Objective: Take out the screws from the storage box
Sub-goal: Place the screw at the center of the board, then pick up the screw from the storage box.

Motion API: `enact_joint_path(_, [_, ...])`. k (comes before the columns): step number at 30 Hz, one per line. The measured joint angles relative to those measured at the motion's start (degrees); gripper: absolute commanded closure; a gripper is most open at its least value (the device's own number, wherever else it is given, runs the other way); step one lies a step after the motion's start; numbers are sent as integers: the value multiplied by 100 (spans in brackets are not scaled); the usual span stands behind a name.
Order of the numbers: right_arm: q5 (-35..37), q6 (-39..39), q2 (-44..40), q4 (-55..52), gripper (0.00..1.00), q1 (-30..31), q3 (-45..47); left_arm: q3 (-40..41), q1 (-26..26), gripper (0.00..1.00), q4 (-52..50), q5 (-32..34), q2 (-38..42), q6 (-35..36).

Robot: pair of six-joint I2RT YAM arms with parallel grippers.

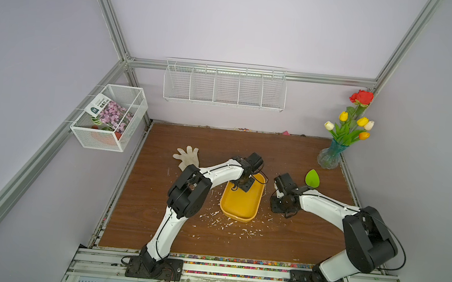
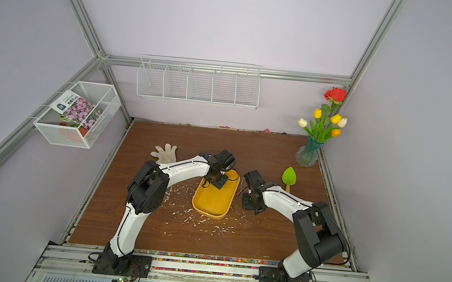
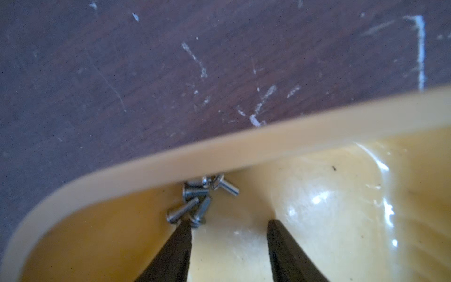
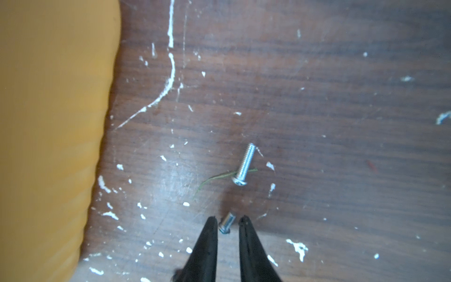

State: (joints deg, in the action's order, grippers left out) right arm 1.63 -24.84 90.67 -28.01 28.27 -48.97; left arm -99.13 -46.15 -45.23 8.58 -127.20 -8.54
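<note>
The yellow storage box [image 1: 241, 206] [image 2: 214, 200] sits mid-table in both top views. In the left wrist view, several small silvery screws [image 3: 197, 200] lie heaped against the box's inner wall below its rim [image 3: 244, 146]. My left gripper [image 3: 229, 222] is inside the box, open, with one fingertip [image 3: 185, 227] touching the heap. In the right wrist view, my right gripper [image 4: 228, 219] hangs low over the wood beside the box wall [image 4: 48, 122]. Its jaws stand slightly apart. A short screw [image 4: 225, 224] lies loose between the tips. A longer screw [image 4: 244, 166] lies just beyond them.
White flecks of debris [image 1: 227, 224] litter the wood around the box. A white glove [image 1: 187, 157] lies behind the left arm. A green leaf-shaped scoop [image 1: 312, 178] and a vase of flowers [image 1: 330, 155] stand at the back right. Wire baskets [image 1: 225, 85] hang on the walls.
</note>
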Motion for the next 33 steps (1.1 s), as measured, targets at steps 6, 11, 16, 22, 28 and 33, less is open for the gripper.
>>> enact_joint_path(6, [2, 0, -48, 26, 77, 26, 0, -44, 0, 61, -31, -17, -26, 4])
enact_joint_path(11, [2, 2, -103, 46, 77, 26, 0, -44, 0, 67, -31, -66, -33, 7])
enact_joint_path(16, [4, 2, -105, 48, 77, 31, 0, -74, 0, 68, -33, -96, -57, 22])
enact_joint_path(22, [4, 2, -105, 50, 78, 44, 0, -173, 0, 67, -55, -101, -127, 24])
enact_joint_path(28, [7, 2, -107, 66, 78, 63, 0, -365, 0, 73, -83, -105, -258, 35])
enact_joint_path(33, [7, 2, -129, 70, 78, 63, 33, -433, 0, 74, -79, -116, -306, 61])
